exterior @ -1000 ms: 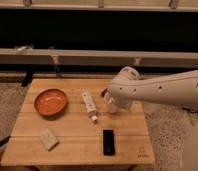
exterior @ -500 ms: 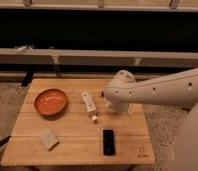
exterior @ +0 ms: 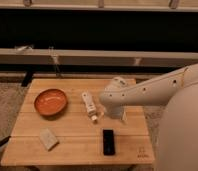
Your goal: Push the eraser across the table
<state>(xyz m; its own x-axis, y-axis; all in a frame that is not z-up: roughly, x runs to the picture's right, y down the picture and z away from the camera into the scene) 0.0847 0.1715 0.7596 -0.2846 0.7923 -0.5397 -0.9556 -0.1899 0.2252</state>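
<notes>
The eraser point(exterior: 108, 141) is a small flat black block lying on the front middle of the light wooden table point(exterior: 72, 150). My gripper point(exterior: 116, 113) is at the end of the white arm that reaches in from the right. It hovers over the table just behind and slightly right of the eraser, apart from it. A white tube point(exterior: 89, 106) lies just left of the gripper.
An orange bowl point(exterior: 50, 101) stands on the table's left side. A pale beige sponge-like block point(exterior: 48, 138) lies at the front left. A small dark logo point(exterior: 140, 155) marks the front right corner. A dark wall with a rail runs behind the table.
The arm has swung a little to the left and lower toward the table's front, bringing the gripper closer to the eraser. The eraser, tube, bowl and sponge have not moved.
</notes>
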